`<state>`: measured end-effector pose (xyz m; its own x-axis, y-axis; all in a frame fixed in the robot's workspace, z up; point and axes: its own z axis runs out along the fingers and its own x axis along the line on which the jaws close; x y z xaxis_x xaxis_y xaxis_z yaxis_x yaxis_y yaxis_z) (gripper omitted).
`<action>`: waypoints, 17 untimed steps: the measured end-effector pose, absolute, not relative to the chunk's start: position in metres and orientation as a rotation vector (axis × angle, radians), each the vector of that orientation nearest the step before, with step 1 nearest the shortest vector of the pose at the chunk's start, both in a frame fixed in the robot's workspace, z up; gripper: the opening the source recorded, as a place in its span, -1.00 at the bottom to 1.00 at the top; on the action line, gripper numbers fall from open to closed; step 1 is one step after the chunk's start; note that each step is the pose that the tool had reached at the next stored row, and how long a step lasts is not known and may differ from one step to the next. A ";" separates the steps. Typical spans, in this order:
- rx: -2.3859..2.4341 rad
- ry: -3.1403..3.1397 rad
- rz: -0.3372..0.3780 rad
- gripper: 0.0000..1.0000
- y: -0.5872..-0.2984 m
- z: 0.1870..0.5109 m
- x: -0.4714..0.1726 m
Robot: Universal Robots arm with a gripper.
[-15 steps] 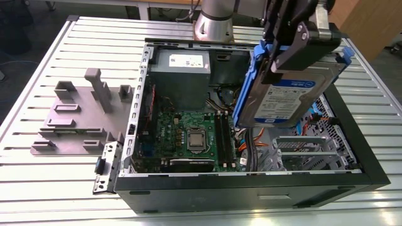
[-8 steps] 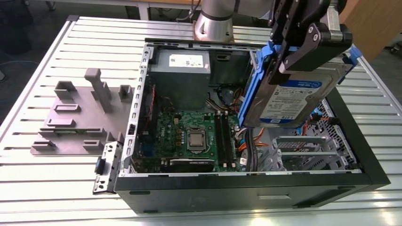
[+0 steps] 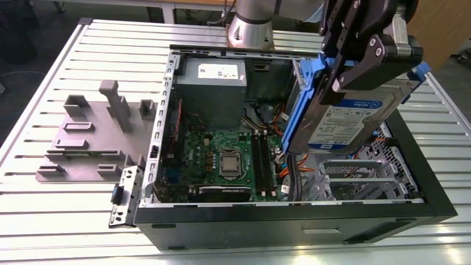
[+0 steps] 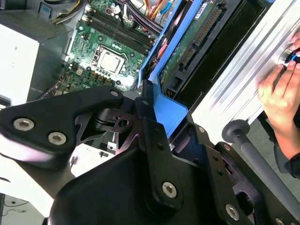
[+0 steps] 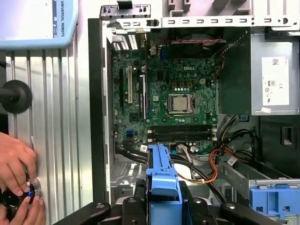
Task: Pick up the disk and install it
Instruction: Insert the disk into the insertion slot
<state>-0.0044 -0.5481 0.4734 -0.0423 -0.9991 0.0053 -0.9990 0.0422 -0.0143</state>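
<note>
Nearest me in the exterior view, the grey drive bay (image 3: 353,179) sits in the open computer case (image 3: 294,221). Just above it hangs the disk (image 3: 346,118), its long axis steeply tilted, lower end aimed down toward the bay but apart from it. The gripper (image 3: 352,77) is clenched on the disk's upper end, across its blue rails. Beyond lie the motherboard (image 3: 220,160) and power supply (image 3: 213,74).
</note>
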 end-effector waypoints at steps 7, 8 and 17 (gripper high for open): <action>-2.175 2.259 -0.022 -0.27 -0.551 0.472 0.002; -2.176 2.258 -0.022 -0.27 -0.552 0.472 0.003; -2.176 2.258 -0.021 -0.27 -0.560 0.471 0.013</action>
